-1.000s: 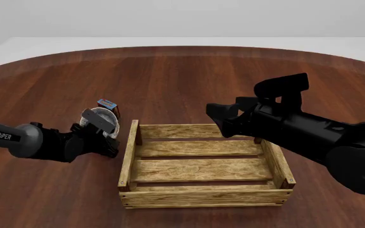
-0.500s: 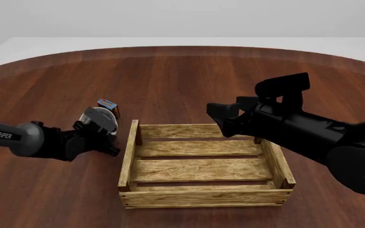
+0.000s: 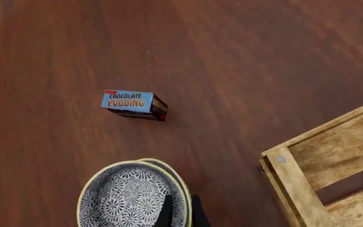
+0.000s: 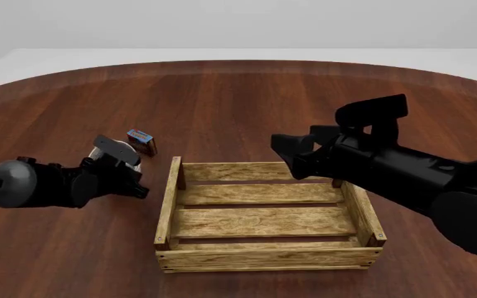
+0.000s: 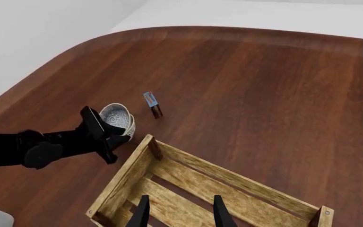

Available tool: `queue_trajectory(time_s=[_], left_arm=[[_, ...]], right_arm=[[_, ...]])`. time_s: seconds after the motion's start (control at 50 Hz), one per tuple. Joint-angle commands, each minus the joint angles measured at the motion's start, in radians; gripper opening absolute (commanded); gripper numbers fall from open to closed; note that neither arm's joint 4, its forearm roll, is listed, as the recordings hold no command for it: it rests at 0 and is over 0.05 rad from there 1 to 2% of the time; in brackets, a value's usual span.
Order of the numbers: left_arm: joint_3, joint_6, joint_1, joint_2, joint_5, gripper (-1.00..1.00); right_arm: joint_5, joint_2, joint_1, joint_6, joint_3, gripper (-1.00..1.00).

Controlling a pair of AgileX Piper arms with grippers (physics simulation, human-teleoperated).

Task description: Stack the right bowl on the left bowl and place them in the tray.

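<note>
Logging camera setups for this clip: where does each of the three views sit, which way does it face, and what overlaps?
Front view: fixed above and behind the arms, looking forward and down at the tray; both arms show.
Left wrist view: behind the left gripper, looking at the bowls and pudding box.
Right wrist view: behind the right gripper, open above the tray; the left arm shows.
All three share tray, bowls and box.
</note>
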Motion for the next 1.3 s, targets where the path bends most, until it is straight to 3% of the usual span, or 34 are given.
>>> queue_trajectory(time_s=[0.02,0.66,1.02,1.3], left_arm=[[-0.011,0.027,-0.014,-0.104,0.052,-1.00],[-0.058,0.041,-0.056,-0.236,0.141,-1.00],[-0.058,0.041,-0.056,-0.236,0.141,-1.00],[-0.052,0.053,-0.119,-0.291,0.174,-1.00]], right_arm=[[0.007,-0.013,-0.001,0.002,0.001,1.00],[0.018,-0.036,-0.003,0.000,0.001,1.00],[0.018,-0.036,-0.003,0.000,0.001,1.00],[0.022,-0.042,-0.004,-0.001,0.001,1.00]])
